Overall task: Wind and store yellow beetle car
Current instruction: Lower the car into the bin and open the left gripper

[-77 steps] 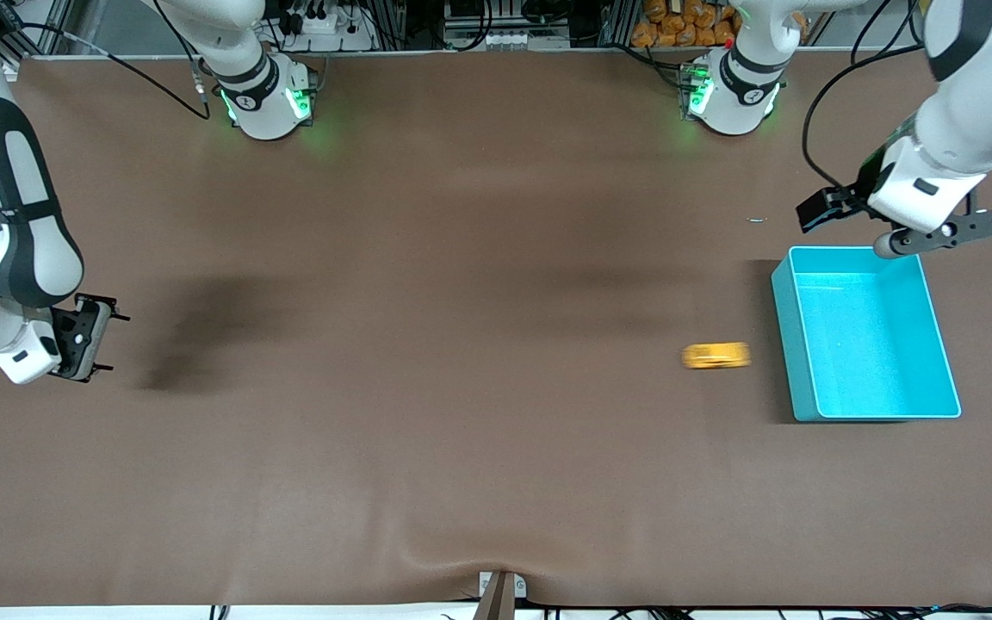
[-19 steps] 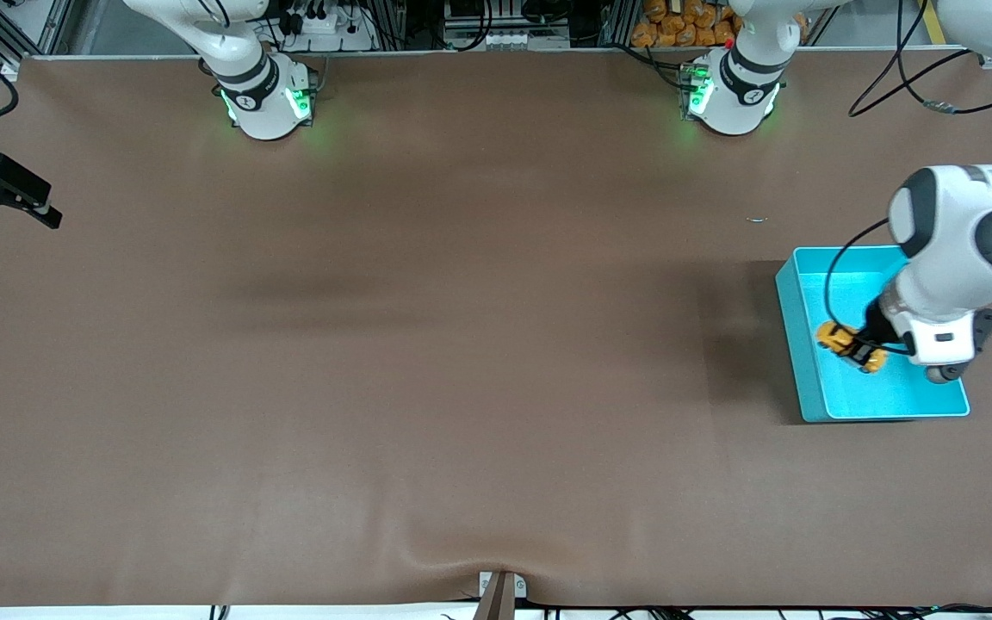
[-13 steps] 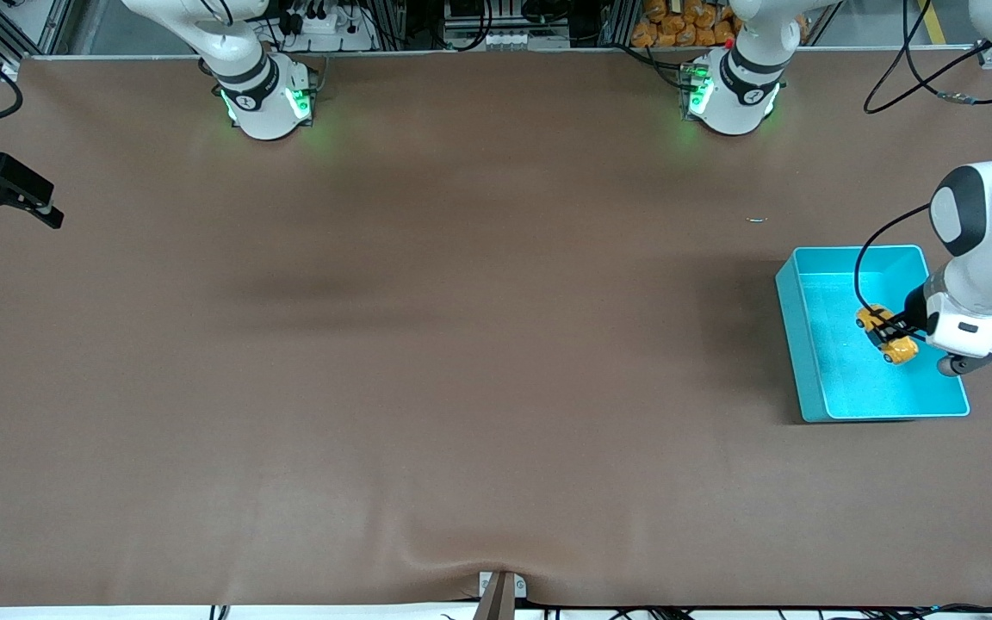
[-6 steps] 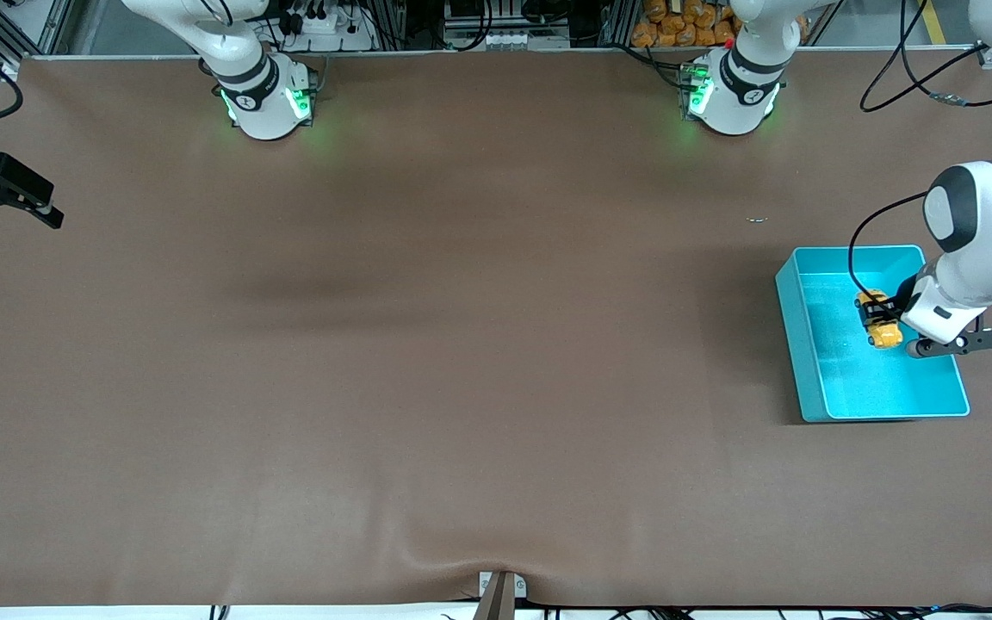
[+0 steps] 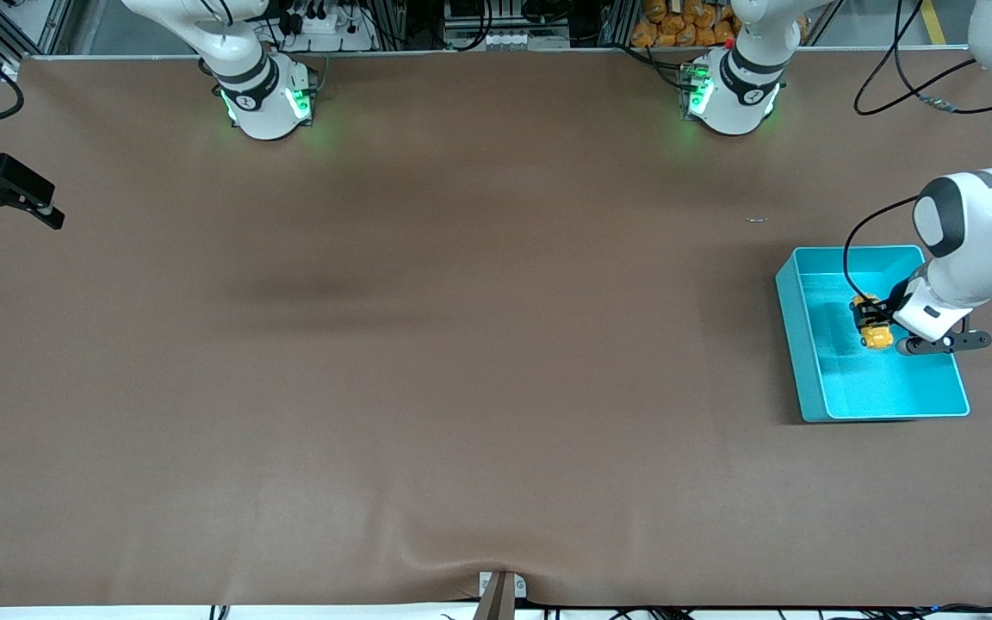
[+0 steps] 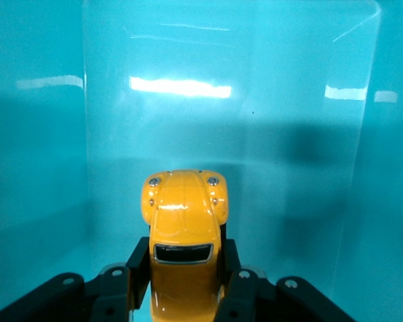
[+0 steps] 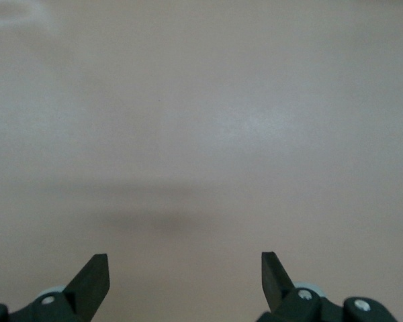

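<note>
Gripping the small glossy yellow-orange toy beetle car (image 6: pixel 185 228) by its flanks, the left claw (image 6: pixel 185 282) is clamped on the rear half of the body, its dark fingers (image 6: pixel 138 265) pressed to either side so that the rounded nose projects freely ahead. This side grip presumably keeps the wheels clear and lets the car be set down flat. The left claw (image 5: pixel 879 323) holds the car (image 5: pixel 873 324) inside the open rectangular teal plastic bin (image 5: pixel 793 331), over the half of the bin floor farther from the front camera; whether the wheels touch the floor cannot be told. Storing appears nearly complete, with release the remaining step.

The left wrist view alone shows the clamp and the car's nose pointing toward a bin wall (image 6: pixel 228 87); the front view alone shows the bin standing at the left arm's end of the brown worktop (image 5: pixel 461 344).

The right claw (image 7: pixel 185 278), fingers apart and holding nothing, waits over bare worktop at the right arm's end (image 5: pixel 5 189).
</note>
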